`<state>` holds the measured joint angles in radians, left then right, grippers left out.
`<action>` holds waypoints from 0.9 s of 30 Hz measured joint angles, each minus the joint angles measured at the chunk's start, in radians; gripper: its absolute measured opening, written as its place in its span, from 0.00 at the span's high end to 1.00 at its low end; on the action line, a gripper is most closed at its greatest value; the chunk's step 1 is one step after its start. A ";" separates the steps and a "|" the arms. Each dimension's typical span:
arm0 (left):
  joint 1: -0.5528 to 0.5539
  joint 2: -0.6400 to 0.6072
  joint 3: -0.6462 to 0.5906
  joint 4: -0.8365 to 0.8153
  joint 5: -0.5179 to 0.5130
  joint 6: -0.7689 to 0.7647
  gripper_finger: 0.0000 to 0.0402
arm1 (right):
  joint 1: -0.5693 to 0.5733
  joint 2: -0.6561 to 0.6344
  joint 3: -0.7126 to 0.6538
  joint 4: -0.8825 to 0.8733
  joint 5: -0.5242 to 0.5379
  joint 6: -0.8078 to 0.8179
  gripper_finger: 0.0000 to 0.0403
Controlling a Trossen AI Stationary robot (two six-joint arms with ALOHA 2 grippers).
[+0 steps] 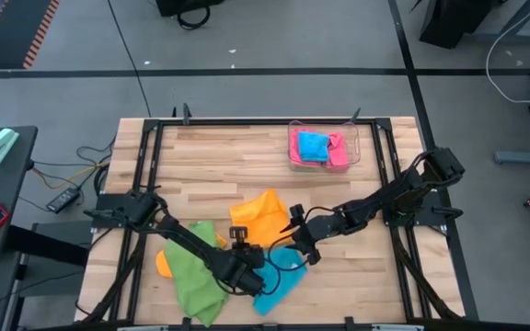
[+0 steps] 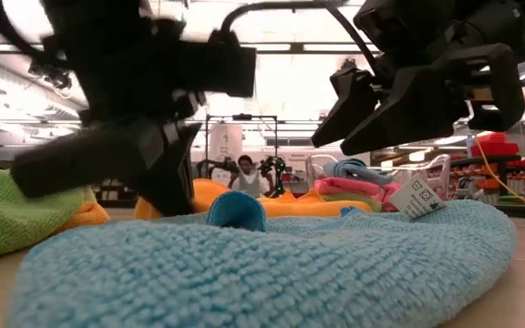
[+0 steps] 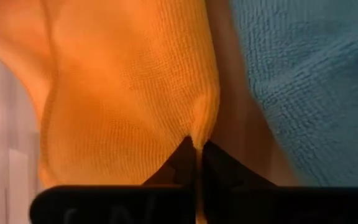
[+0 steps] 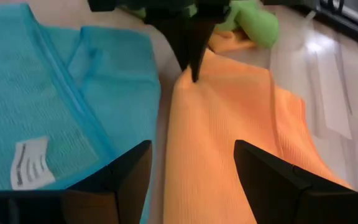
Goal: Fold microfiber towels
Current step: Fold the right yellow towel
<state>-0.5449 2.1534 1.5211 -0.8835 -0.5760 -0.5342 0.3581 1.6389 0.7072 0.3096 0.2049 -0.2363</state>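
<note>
Orange towel [image 4: 229,124], spread on the wooden desk [image 1: 219,156] beside the blue towel [image 4: 48,93]: left tool [image 4: 194,74] pinched shut on its edge, presumably to lift a fold; right tool [image 4: 191,177] hovers just beside, fingers apart, ready to assist.

An orange towel [image 1: 258,217] is glowing bright beside a sky-blue towel [image 1: 282,281] carrying a white tag, a green towel [image 1: 194,273] is lying plain, and pink and blue cloths [image 1: 320,147] are showing in the clear tray [image 1: 354,140] on pale wood.
</note>
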 joint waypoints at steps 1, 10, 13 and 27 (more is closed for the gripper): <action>0.002 -0.006 0.008 -0.007 0.000 -0.004 0.96 | 0.003 0.005 0.001 0.001 0.000 -0.007 0.41; 0.041 -0.085 0.043 -0.065 0.062 -0.126 0.98 | 0.052 0.101 0.016 0.077 0.083 -0.056 0.41; 0.045 -0.092 0.043 -0.069 0.070 -0.166 0.96 | 0.058 0.145 0.043 0.092 0.115 -0.063 0.41; 0.044 -0.094 0.042 -0.075 0.070 -0.247 0.95 | 0.069 0.334 0.185 0.092 0.318 -0.082 0.33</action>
<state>-0.5014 2.0590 1.5635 -0.9581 -0.5062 -0.7808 0.4267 1.9731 0.8917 0.4019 0.5232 -0.3187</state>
